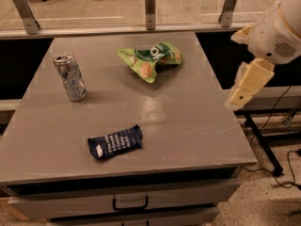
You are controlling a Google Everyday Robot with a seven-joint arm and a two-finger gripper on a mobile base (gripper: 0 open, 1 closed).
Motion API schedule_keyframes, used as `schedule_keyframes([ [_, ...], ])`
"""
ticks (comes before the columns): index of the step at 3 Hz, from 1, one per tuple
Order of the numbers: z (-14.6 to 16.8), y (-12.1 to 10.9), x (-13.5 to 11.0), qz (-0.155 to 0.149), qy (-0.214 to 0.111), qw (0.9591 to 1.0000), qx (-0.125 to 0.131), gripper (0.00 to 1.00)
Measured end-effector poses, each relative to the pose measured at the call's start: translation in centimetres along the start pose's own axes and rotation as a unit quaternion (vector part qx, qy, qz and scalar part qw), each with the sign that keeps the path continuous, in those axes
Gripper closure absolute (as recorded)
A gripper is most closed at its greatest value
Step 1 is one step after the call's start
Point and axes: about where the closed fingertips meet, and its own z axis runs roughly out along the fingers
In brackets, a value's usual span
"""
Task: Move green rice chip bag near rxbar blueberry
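The green rice chip bag (151,60) lies crumpled at the back middle of the grey table (188,121). The rxbar blueberry (115,142), a dark navy wrapper with white text, lies flat near the front left, well apart from the bag. My gripper (248,84), on the white and cream arm, hangs just off the table's right edge. It is above table height, to the right of the bag, and touches nothing.
A silver drink can (70,77) stands upright at the left of the table. A rail with metal posts (149,3) runs behind the far edge. A drawer handle (130,204) shows below the front edge. Cables and a stand leg (263,145) lie on the floor at the right.
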Motion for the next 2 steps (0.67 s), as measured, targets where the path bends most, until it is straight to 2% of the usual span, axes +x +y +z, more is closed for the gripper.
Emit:
schedule_keyframes([
  [1, 3.1, -2.6, -2.2, -0.055, -0.065, 0.9964, 0.003, 0.0],
  [2, 5.4, -5.0, -5.6, -0.144, -0.121, 0.9818, 0.023, 0.0],
])
